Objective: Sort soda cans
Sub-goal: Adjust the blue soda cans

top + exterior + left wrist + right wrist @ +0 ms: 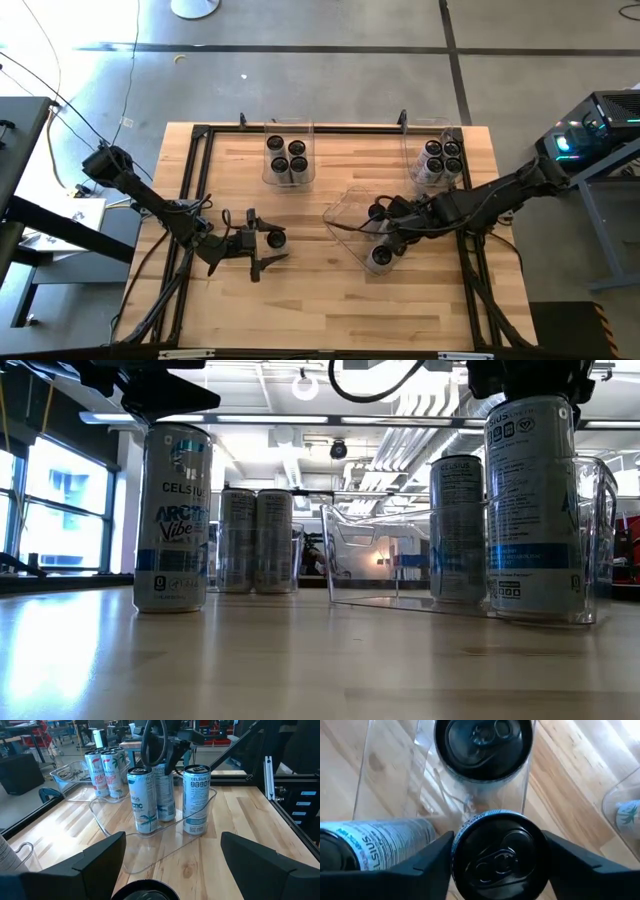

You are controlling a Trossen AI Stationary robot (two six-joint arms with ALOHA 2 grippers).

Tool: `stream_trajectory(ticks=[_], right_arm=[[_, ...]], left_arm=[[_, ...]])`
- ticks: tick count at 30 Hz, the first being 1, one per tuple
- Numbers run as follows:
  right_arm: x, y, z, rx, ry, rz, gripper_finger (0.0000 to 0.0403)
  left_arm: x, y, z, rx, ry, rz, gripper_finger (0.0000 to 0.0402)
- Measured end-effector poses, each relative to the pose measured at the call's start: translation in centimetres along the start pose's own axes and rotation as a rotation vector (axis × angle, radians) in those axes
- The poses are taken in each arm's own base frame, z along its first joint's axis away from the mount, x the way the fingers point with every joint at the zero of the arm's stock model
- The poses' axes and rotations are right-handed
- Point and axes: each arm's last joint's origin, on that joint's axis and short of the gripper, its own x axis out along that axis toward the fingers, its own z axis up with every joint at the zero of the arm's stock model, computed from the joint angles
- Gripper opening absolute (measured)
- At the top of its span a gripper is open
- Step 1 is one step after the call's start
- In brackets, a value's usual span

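Three soda cans stand upright in a clear tray [340, 215] at mid-table. My right gripper [393, 235] comes down over the middle can [495, 857] and is shut on it. The other two cans [378, 212] [381, 258] stand beside it. At the left, my left gripper [262, 240] is open and level. A lone can with a blue label [172, 510] stands on the table between its fingertips, and I see no touch. Its dark top [145, 891] shows low between the fingers. My right gripper pinches the middle can at its upper rim [460, 840], one finger [427, 860] on each of two opposite sides. The fingers come from above, slanting steeply down. The can stands upright with its bottom in the tray.
A clear bin [288, 158] at the far middle holds several cans, and another bin [440, 160] at the far right holds several more. A black frame [200, 135] runs along the table's edges. Bare wood lies along the near side.
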Motion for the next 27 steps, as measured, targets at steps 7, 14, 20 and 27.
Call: stream_trajectory(ticks=[7,14,20,27], right_arm=[[-1.5,1.0,-0.7,-0.091,0.022,0.057,0.0238],[-1.9,1.6,-1.6,-0.102,0.021,0.068,0.0258],[-2.0,1.8,-1.9,-0.089,0.028,0.077,0.0285],[-2.0,1.8,-1.9,-0.061,0.032,0.082,0.0289]], left_arm=[[0.0,0.0,0.0,0.0,0.0,0.0,0.0321],[0.0,0.0,0.0,0.0,0.0,0.0,0.0321],[0.0,0.0,0.0,0.0,0.0,0.0,0.0321],[0.0,0.0,0.0,0.0,0.0,0.0,0.0321]])
